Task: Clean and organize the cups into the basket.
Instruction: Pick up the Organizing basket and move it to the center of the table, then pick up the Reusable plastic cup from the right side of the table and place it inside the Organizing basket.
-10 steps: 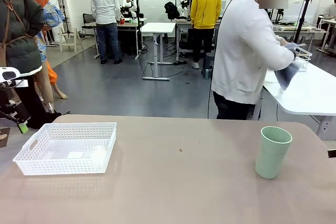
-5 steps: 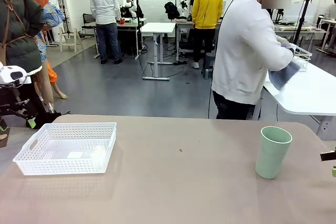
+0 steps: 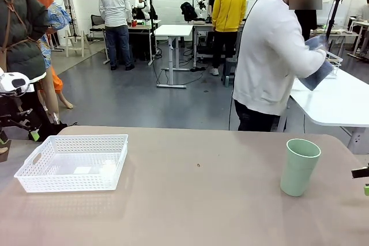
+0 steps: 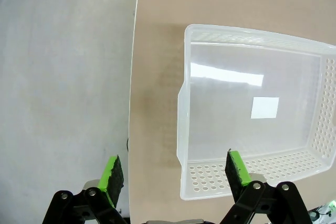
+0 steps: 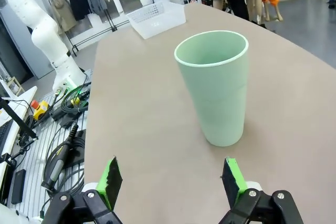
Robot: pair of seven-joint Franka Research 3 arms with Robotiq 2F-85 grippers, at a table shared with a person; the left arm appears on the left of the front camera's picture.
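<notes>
Now: pale mint-green tapered matte tumbler point(image 5: 212, 87) upright on tan tabletop point(image 3: 190, 211); I judge it light, rigid, slick, so grip mid-wall. Right gripper point(image 5: 170, 177) faces it, jaws wide, empty. Well to its left: white lattice plastic basket point(image 3: 69, 180), left gripper point(image 4: 176, 169) likewise.

A white lattice basket point(image 3: 72, 162) sits at the back left of the tan table point(image 3: 196, 211); a mint green cup point(image 3: 300, 166) stands upright far right, well apart. Beyond, a person point(image 3: 271, 56) in white holds a blue cloth point(image 3: 317, 76)

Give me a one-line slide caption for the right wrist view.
Open right gripper faces an upright pale mint green matte tumbler on the tan table, white perforated plastic basket far behind.
</notes>
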